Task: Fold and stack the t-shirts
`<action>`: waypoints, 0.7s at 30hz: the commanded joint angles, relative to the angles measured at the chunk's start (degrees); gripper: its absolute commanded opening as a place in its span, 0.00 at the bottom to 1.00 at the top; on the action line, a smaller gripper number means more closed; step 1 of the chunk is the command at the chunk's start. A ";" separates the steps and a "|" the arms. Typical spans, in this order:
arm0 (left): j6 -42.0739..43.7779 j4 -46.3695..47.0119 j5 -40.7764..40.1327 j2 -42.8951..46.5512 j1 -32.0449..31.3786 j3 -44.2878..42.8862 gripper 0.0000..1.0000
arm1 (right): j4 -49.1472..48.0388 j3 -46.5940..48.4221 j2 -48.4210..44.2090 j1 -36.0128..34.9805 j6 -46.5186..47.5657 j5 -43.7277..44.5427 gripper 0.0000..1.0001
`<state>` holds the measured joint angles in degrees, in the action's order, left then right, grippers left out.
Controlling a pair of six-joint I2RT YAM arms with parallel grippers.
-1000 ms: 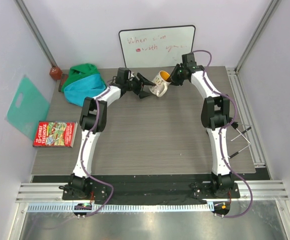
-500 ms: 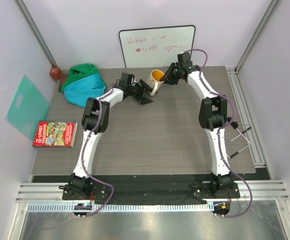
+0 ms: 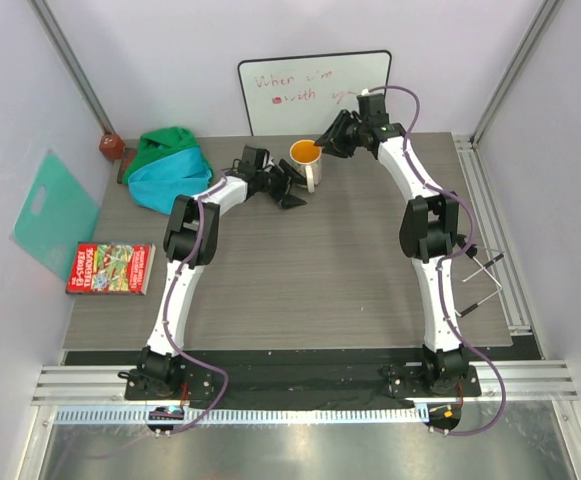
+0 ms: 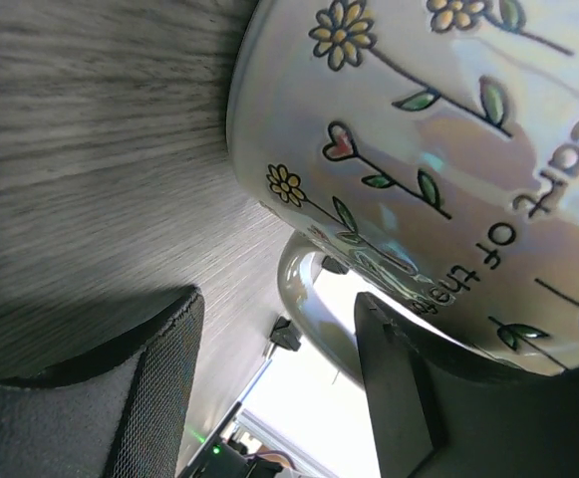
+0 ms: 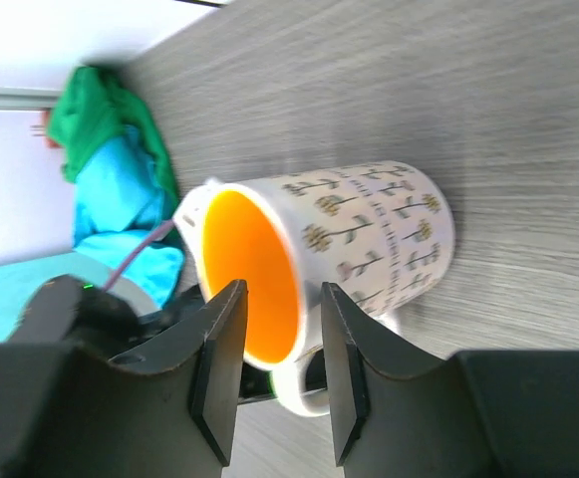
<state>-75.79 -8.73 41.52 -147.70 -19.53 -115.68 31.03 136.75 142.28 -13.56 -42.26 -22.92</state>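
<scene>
The two t-shirts lie bunched in one pile at the back left, the kelly green one [image 3: 170,143] behind and partly under the turquoise-blue one [image 3: 164,182]. Both also show in the right wrist view, green [image 5: 105,124] and turquoise [image 5: 120,214]. A flowered white mug [image 3: 306,162] with an orange inside stands upright between the grippers. My left gripper [image 3: 288,186] is open just left of the mug, its fingers either side of the handle [image 4: 307,299]. My right gripper [image 3: 328,138] is open, just behind and above the mug's rim [image 5: 244,269].
A whiteboard [image 3: 315,90] leans on the back wall. A mint-teal plastic sheet [image 3: 55,210] leans on the left wall, with a red book [image 3: 110,268] beside it. A small brown object [image 3: 111,146] sits at the back left corner. Metal tools [image 3: 482,275] lie on the right rail.
The mug went from tilted on its side to upright and shifted left toward my left gripper. My right gripper lifted back from it. The left gripper barely moved.
</scene>
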 commanded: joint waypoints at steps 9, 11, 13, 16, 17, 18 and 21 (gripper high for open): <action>1.61 -4.63 -0.74 0.57 1.51 2.65 0.64 | -3.43 0.37 -7.63 -0.94 -0.46 -2.48 0.42; 1.96 -5.15 -1.17 0.66 1.69 2.48 0.64 | -3.52 -0.51 -8.42 -0.76 -0.28 -2.22 0.42; 2.22 -5.85 -1.35 0.83 1.86 2.47 0.65 | -3.43 -1.57 -9.21 -0.50 0.16 -1.96 0.42; 3.80 -8.22 -1.88 1.36 2.39 2.74 0.67 | -2.38 -2.80 -10.61 0.03 1.30 -1.25 0.43; 5.02 -8.93 -2.05 1.88 2.56 2.91 0.68 | -1.76 -3.15 -11.84 0.46 1.74 -1.34 0.43; 5.82 -9.98 -2.14 2.41 3.35 3.52 0.69 | -0.98 -4.37 -12.37 0.64 3.22 -1.60 0.42; 8.10 -7.64 -1.26 7.06 5.90 12.88 0.71 | 3.68 -11.19 -17.54 0.82 7.70 -1.95 0.42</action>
<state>-73.12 -10.68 42.02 -145.29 -17.54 -112.60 30.94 131.79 134.56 -13.37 -40.58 -24.27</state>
